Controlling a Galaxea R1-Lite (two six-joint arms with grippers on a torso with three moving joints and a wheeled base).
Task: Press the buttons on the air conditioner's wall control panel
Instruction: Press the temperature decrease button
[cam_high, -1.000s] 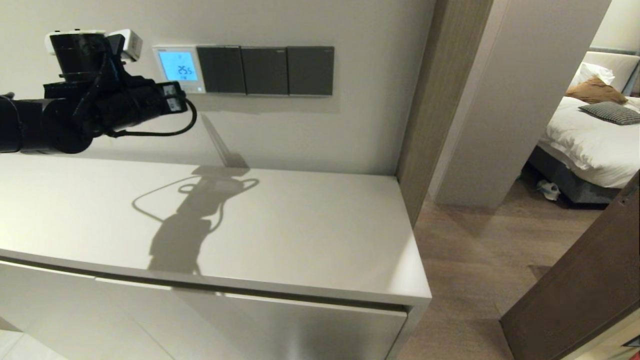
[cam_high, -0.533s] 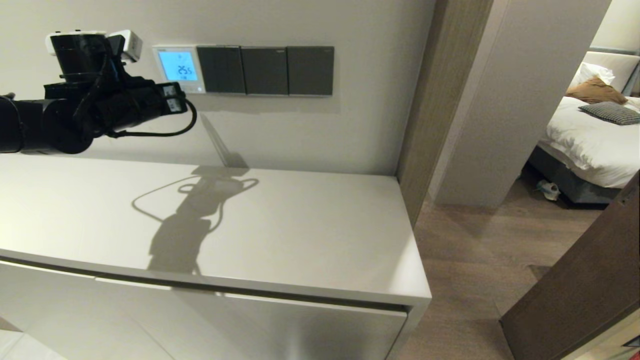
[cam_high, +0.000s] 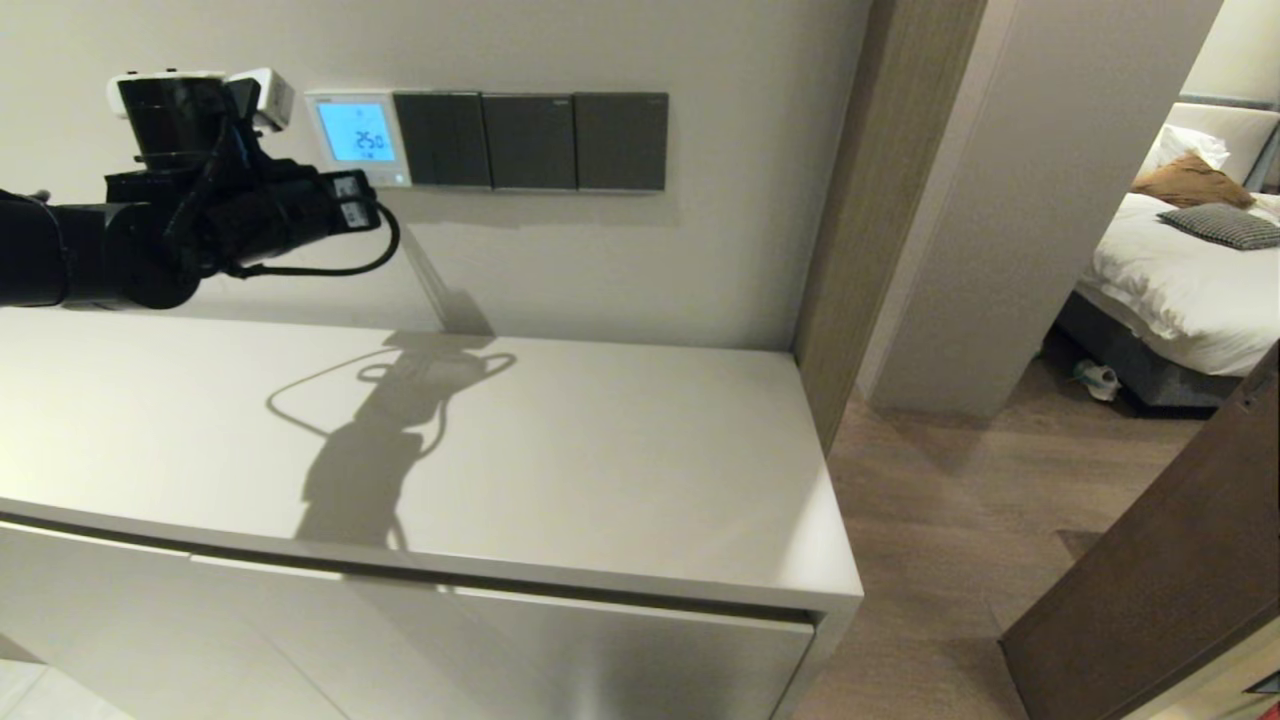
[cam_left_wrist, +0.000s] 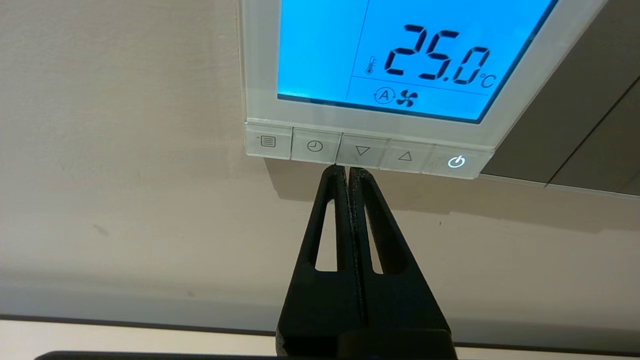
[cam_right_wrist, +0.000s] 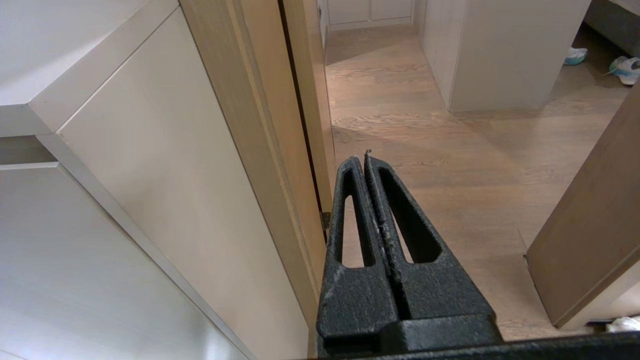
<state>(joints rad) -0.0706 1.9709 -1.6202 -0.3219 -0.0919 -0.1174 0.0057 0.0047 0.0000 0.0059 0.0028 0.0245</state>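
The white wall control panel (cam_high: 357, 135) has a lit blue screen (cam_left_wrist: 400, 55) reading 25.0 °C. Under the screen is a row of buttons: menu, clock, down arrow (cam_left_wrist: 362, 150), up arrow (cam_left_wrist: 405, 156) and a lit power button (cam_left_wrist: 456, 161). My left gripper (cam_left_wrist: 346, 169) is shut, and its tips sit at the lower edge of the button row, where the clock and down arrow buttons meet. In the head view the left arm (cam_high: 200, 220) reaches up to the panel from the left. My right gripper (cam_right_wrist: 362, 159) is shut and empty, hanging low beside the cabinet.
Three dark switch plates (cam_high: 530, 140) sit right of the panel. A pale cabinet top (cam_high: 600, 470) lies below the arm. A wooden door frame (cam_high: 850, 200) and an open door (cam_high: 1180, 580) stand to the right, with a bed (cam_high: 1190, 270) beyond.
The display has dropped from 25.5 to 25.0. My left arm has shifted slightly right, closer to the panel.
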